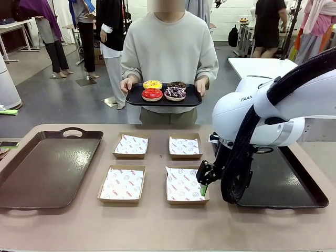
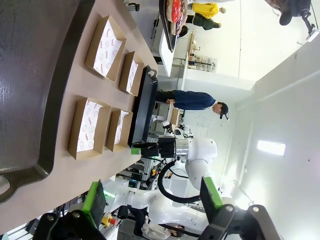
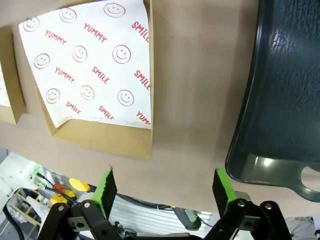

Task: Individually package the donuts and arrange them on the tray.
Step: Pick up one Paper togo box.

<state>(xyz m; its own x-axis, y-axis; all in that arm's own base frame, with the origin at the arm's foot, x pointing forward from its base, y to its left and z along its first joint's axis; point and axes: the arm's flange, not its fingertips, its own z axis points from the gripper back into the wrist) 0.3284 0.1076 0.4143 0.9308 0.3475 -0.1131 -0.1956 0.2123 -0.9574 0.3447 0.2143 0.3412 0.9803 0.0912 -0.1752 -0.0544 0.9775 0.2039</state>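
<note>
We flag two risks: a pincer biting the glaze could squash or smear the iced donuts (image 1: 164,90), and the right pincer (image 3: 165,187), hanging low just beside the near-right box (image 1: 181,201), could snag its loose liner paper (image 3: 90,65). Both pincers are wide open and hold nothing, with the left pincer (image 2: 152,195) raised off the bench (image 1: 157,226). The four donuts sit on a small black tray (image 1: 137,100) in the person's hands (image 1: 127,84) past the bench's far edge, well apart from both pincers.

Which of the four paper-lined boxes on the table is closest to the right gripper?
The box in the near row on the robot's right: the right gripper hangs by its right edge; the others lie farther off.
</note>
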